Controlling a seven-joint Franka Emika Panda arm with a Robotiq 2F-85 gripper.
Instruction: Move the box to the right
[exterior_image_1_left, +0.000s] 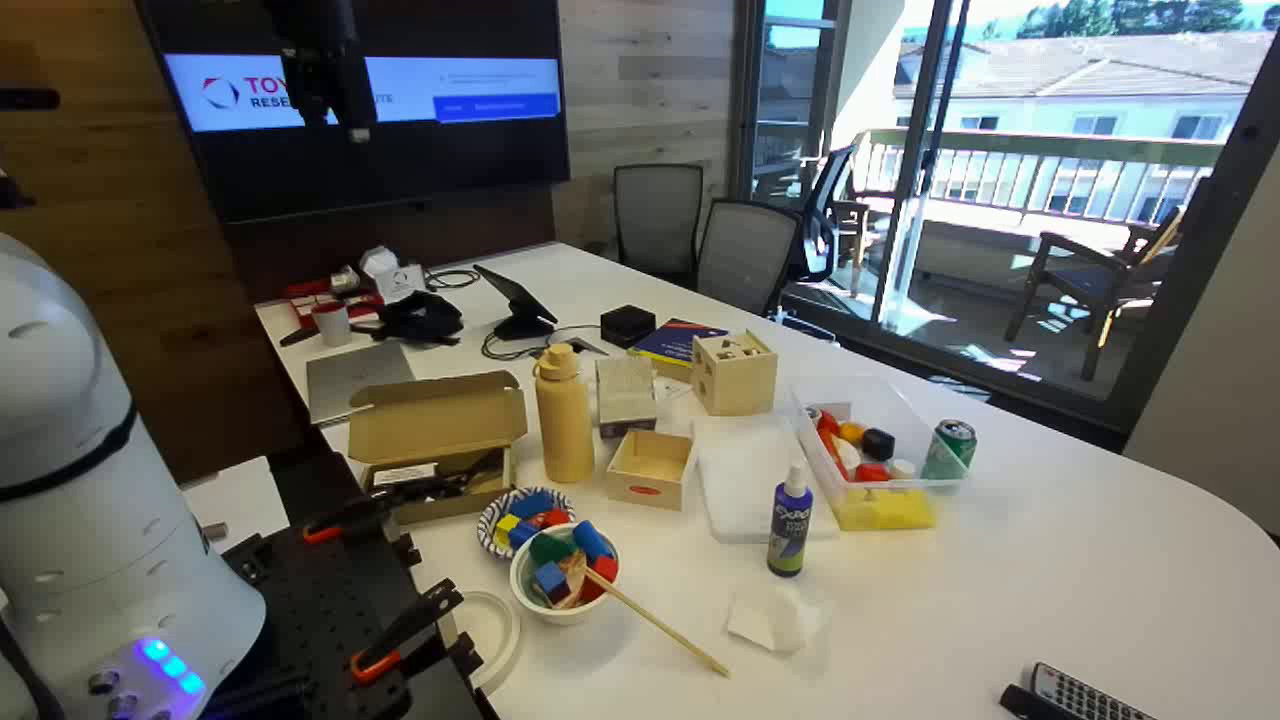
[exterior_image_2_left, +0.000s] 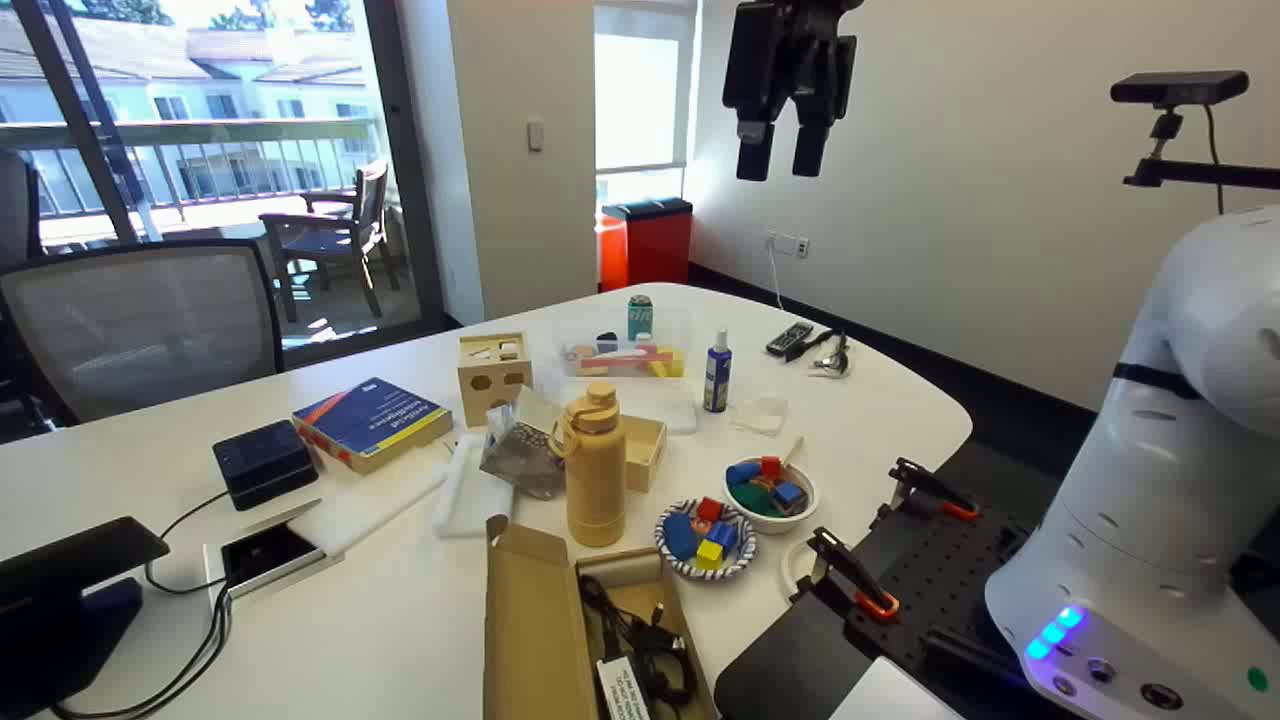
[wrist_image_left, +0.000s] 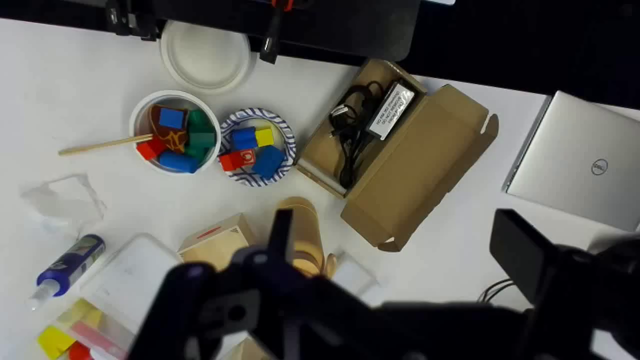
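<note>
The box is a small, shallow tan box (exterior_image_1_left: 640, 485) with low walls and a red mark on one side. It stands open-topped on the white table next to a yellow bottle. In an exterior view the bottle hides part of the box (exterior_image_2_left: 648, 468). In the wrist view the box (wrist_image_left: 215, 241) lies left of the jaws, partly covered by the gripper's dark body. My gripper (exterior_image_2_left: 781, 166) is high above the table, pointing down, apart from everything. Its fingers are wide apart with nothing between them, as the wrist view (wrist_image_left: 397, 231) shows.
The tall yellow bottle (exterior_image_1_left: 566, 420) stands beside the box. A brown carton (exterior_image_1_left: 440, 420) with cables lies open nearby. Two bowls of blocks (exterior_image_1_left: 565, 600), a spray bottle (exterior_image_1_left: 790, 525), a clear bin (exterior_image_1_left: 880, 440), a wooden shape cube (exterior_image_1_left: 735, 375) and a can (exterior_image_1_left: 950, 450) stand around.
</note>
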